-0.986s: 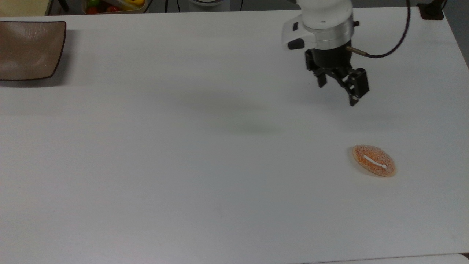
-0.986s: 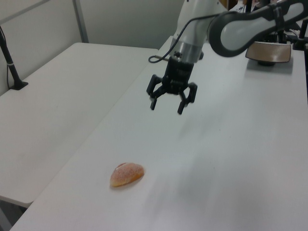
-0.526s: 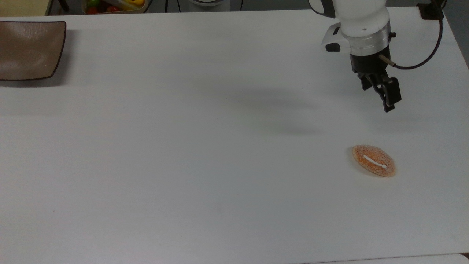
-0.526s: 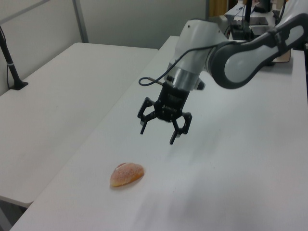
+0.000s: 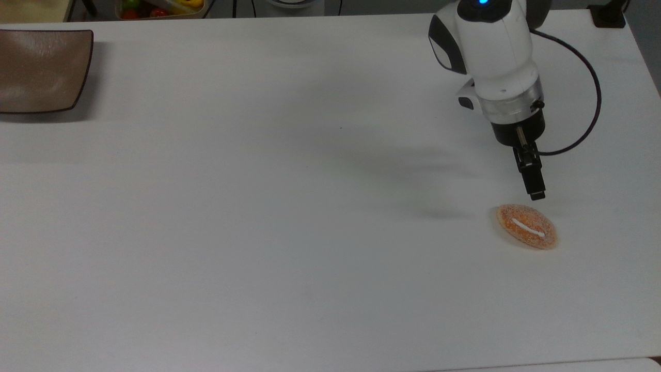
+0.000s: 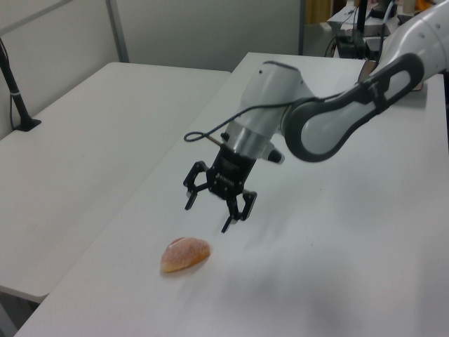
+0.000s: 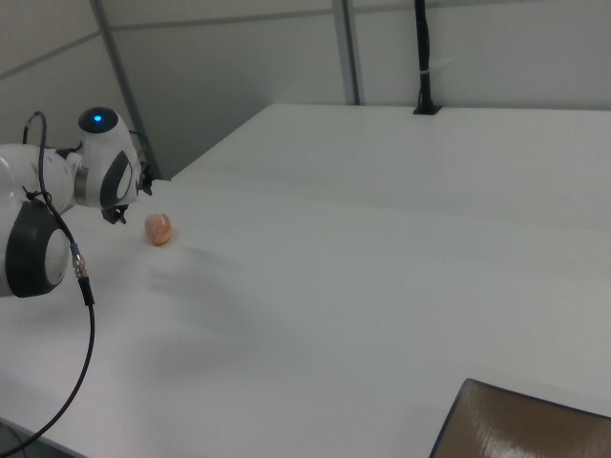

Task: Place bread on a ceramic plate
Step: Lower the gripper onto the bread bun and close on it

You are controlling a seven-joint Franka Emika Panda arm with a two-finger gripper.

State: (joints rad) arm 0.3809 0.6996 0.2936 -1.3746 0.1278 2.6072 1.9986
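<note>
White table (image 5: 289,217) carries the bread (image 5: 527,226) near its front-right corner in the top view; the plate (image 5: 38,70) sits at the far-left corner, well apart. The gripper (image 6: 213,210) hangs above and just beside the bread, fingers spread wide, holding nothing. Judged step: approach for the grasp. Centre the fingers over the bun's narrow width, descend until they straddle it, then close gently, since the crust is likely soft. The left view shows the finger spread; the top view shows the gripper edge-on, but includes the plate.
</note>
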